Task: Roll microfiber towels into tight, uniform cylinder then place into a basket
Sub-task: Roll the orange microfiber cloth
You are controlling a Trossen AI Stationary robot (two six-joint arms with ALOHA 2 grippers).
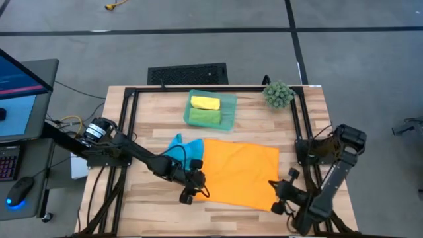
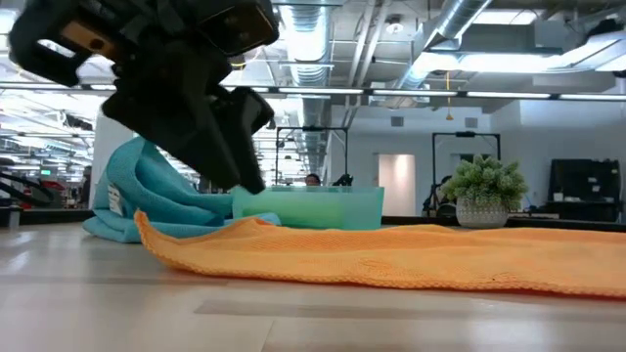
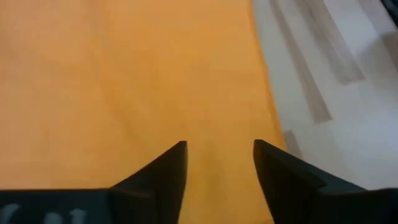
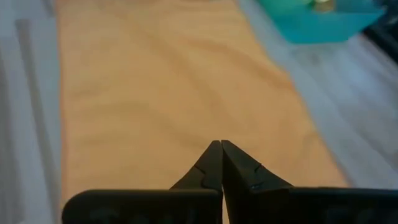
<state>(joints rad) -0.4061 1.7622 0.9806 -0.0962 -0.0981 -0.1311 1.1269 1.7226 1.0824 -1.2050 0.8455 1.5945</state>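
A pale wooden plank table [image 1: 132,198] framed by black rails carries the scene. Spread flat across its middle lies the orange microfiber towel [image 1: 241,172], a broad square of soft cloth, its near edge lifting in a low ridge in the low view [image 2: 391,256]. Just beside its left edge sits the sky-blue microfiber towel [image 1: 185,149], bunched into a loose heap and touching the orange cloth.

Behind both stands the small shallow basket of translucent teal-green plastic [image 1: 229,104], holding two rolled towels side by side: the yellow roll [image 1: 204,103] toward the far side and the bright green roll [image 1: 204,117] nearer the orange cloth. A spiky green plant ball [image 1: 278,94] rests near the table's far right corner.

The left arm reaches in low over the orange towel's near left corner, where the left gripper [image 1: 195,188] has its fingers [image 3: 163,174] spread apart with nothing between them, orange cloth showing through the gap. The right gripper [image 1: 283,195] hovers at the towel's near right corner, its fingers [image 4: 211,165] pressed together tip to tip, gripping nothing.
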